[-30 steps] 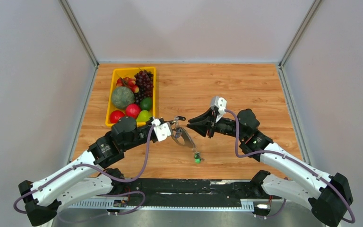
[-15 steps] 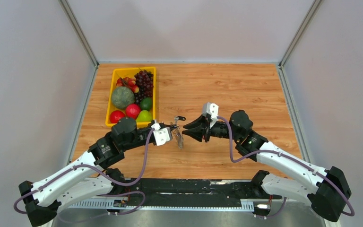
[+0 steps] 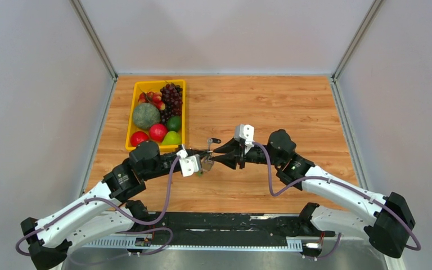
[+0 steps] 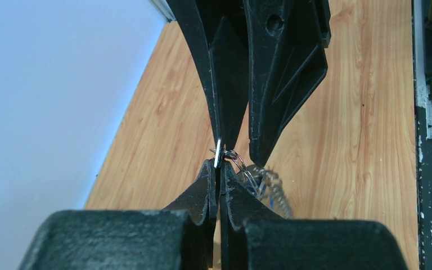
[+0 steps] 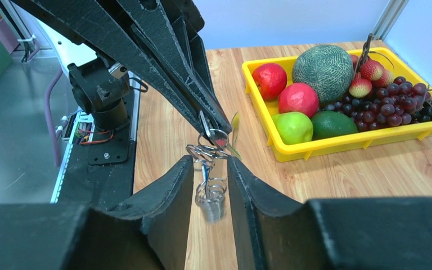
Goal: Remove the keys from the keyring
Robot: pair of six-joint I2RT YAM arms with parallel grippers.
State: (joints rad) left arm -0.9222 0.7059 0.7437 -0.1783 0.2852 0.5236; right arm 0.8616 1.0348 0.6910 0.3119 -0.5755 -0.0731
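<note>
Grey metal keyring [image 5: 207, 151] hangs above the wooden tabletop [image 5: 343, 180], near its middle, pinched in the fully closed left hand [image 4: 218, 169]. Right hand [image 5: 210, 164] part open, fingers straddling the rings, gripping nothing.

Wooden table [image 3: 292, 101]; pale grey walls [image 3: 225, 34]

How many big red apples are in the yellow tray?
2. One round red apple sits in the yellow plastic tray's near left corner; the other lies beside it, between the grey-green melon and a green apple. The melon might hide more.
</note>
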